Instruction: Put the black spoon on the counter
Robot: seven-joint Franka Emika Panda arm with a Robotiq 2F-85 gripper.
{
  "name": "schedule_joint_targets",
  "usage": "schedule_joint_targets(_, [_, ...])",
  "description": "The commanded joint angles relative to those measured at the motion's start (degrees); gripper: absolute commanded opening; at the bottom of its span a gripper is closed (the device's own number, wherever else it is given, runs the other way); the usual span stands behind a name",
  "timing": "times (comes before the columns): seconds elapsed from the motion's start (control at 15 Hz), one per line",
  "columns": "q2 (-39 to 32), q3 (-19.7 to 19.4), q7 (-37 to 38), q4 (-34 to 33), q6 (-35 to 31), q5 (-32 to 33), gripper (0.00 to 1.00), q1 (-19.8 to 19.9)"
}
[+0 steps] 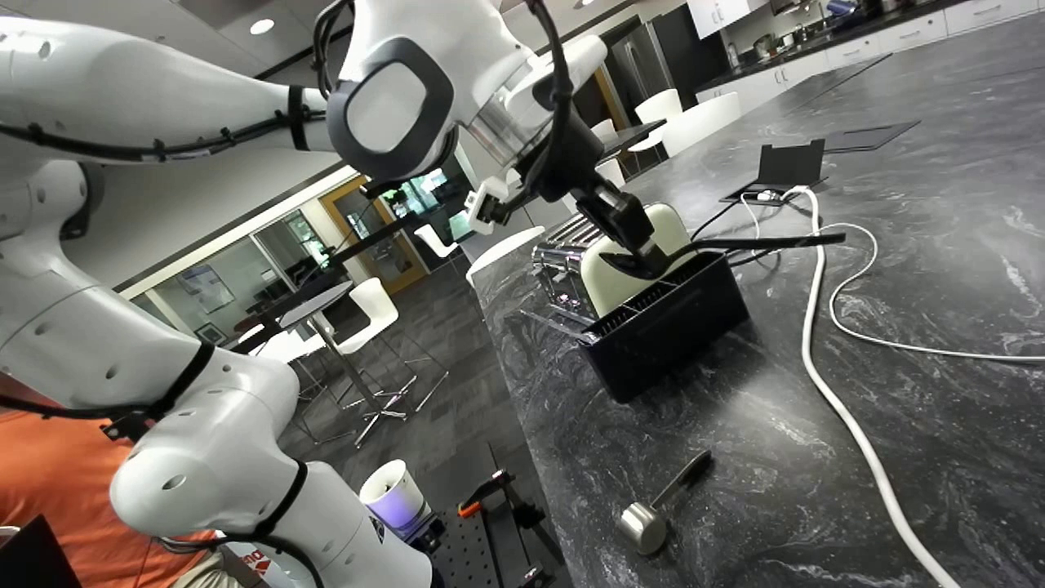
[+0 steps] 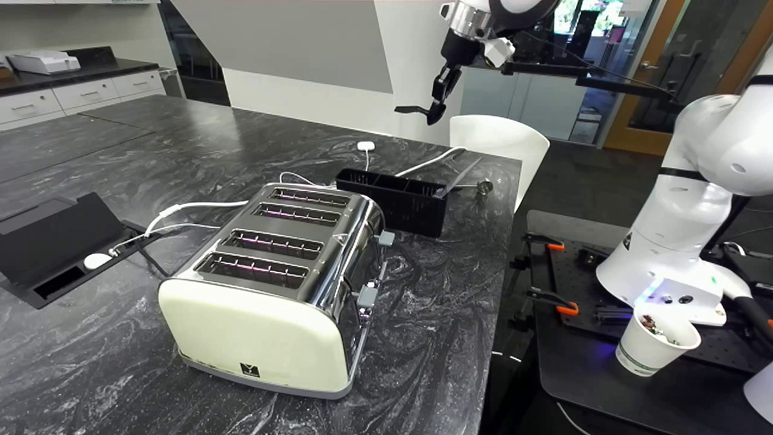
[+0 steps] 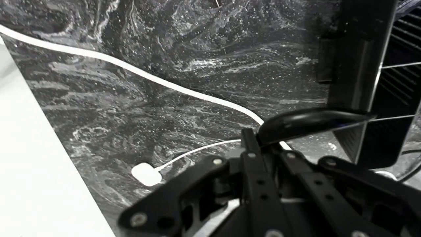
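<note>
In an exterior view: I pinch the black spoon [image 1: 759, 242] near its bowl, between the fingers of my gripper [image 1: 651, 260]; long axis nine to three o'clock, handle toward three. In an exterior view: spoon aloft, toward one o'clock from the black box [image 2: 410, 214], apart, one end toward nine. Wrist view: counter [image 3: 230, 49] and white cable [image 3: 148, 76] below; bowl tip pointing just before three, handle out of sight.

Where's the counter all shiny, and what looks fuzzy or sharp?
In an exterior view, a pale glare spreads across the far part of the counter; in the wrist view, the gripper looks slightly blurred, the black spoon has a soft shine, and the counter looks sharper.
</note>
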State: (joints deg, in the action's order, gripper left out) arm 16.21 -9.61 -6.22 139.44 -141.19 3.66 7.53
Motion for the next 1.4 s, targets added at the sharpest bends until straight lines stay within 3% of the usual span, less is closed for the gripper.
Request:
schedule_joint_targets(0.0, [1.83, 0.31, 8.63, 4.56, -5.02, 0.05, 0.02, 3.24])
schedule_joint_targets(0.2, [1.51, 2.70, 19.71, 5.81, -7.12, 2.48, 0.02, 6.04])
schedule_joint_targets(0.27, [0.23, 0.81, 12.98, 3.90, -4.81, 0.56, 0.09, 4.31])
schedule_joint_targets(0.47, [0.24, 2.03, 17.69, 4.34, -5.24, 1.45, 0.09, 5.18])
schedule_joint_targets(0.53, [0.24, 2.10, 17.80, 4.34, -5.26, 1.45, 0.02, 5.18])
schedule_joint_targets(0.6, [0.00, 2.50, 19.90, 3.81, -4.43, 1.29, 0.02, 5.48])
schedule_joint_targets(1.07, [-2.63, 3.16, 38.06, 4.81, -8.34, -1.94, 0.02, 7.87])
schedule_joint_targets(1.33, [-6.31, 5.26, 54.36, 6.46, -15.02, 6.76, 0.02, 12.73])
